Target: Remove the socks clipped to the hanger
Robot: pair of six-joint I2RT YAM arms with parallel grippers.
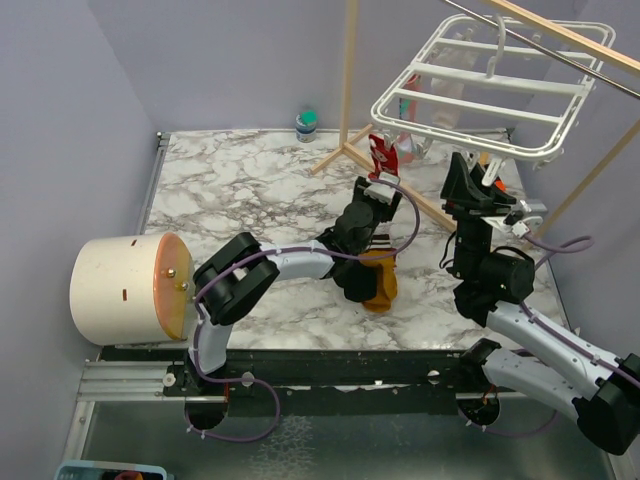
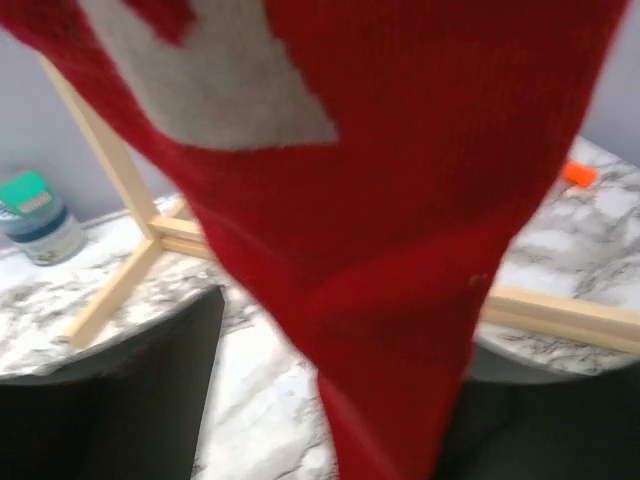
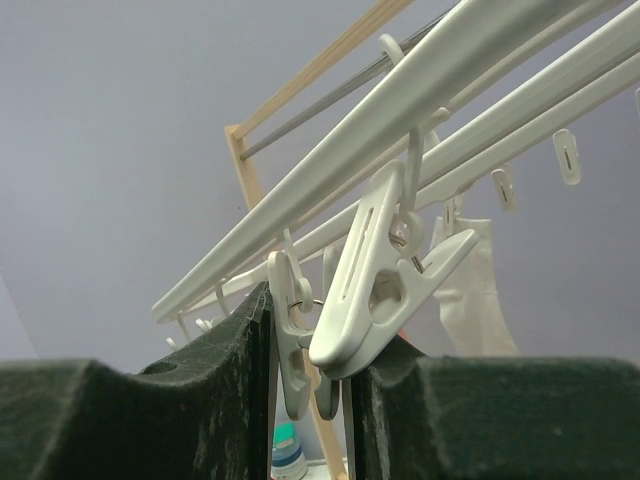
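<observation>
Holding: left fingers [image 1: 381, 168] closing on red-and-white knitted sock [image 2: 400, 250], below white plastic grid hanger [image 1: 490, 85].
Right fingers [image 3: 310, 390]: narrow around white clip [image 3: 375, 285].
Advice: squeeze clip, pull sock straight down.

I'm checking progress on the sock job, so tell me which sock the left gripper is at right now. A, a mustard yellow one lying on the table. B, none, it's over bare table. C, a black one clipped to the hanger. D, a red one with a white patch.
D: the left gripper is raised at the red sock with a white patch, which fills the left wrist view; the mustard sock lies on the table below the arm.
</observation>
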